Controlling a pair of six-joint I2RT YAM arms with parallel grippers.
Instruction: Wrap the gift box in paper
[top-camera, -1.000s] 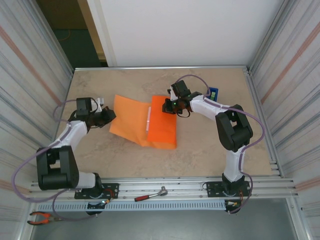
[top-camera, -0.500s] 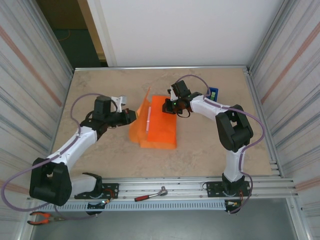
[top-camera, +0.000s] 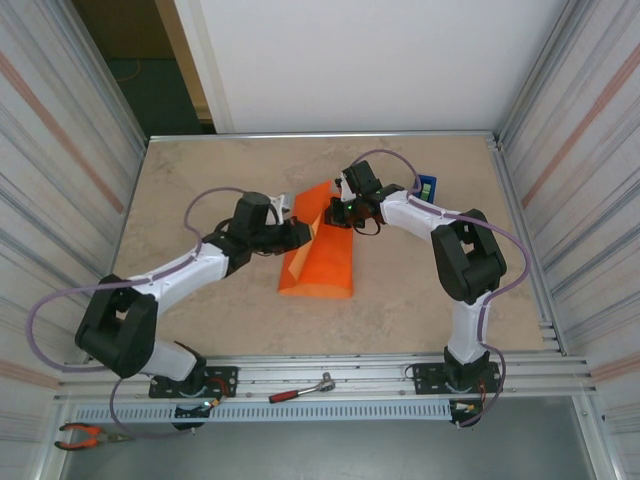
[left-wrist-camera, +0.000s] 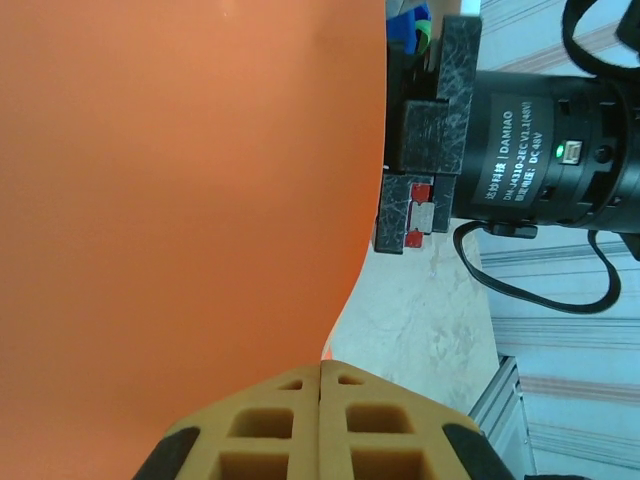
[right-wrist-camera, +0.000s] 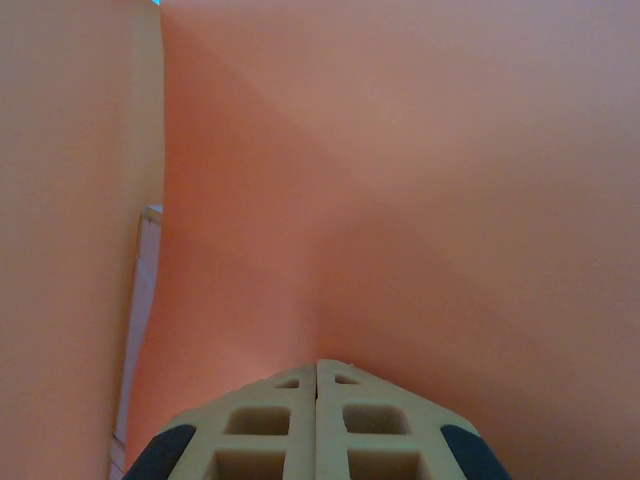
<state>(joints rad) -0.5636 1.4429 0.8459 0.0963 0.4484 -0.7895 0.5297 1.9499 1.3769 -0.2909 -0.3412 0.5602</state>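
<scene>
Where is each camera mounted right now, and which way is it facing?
Top external: above and behind the robot, looking down at the table; both arms show, the left claw and right claw at the paper.
Left wrist: on the left wrist, looking along its shut claw, which pinches the paper, towards the right arm.
Right wrist: on the right wrist, looking down its shut claw onto paper.
Shared: all three show the paper.

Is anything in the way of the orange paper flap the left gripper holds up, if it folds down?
Likely yes. The left gripper holds the paper flap raised; the shut right gripper presses on the folded part at its far end, where the flap would land.
</scene>
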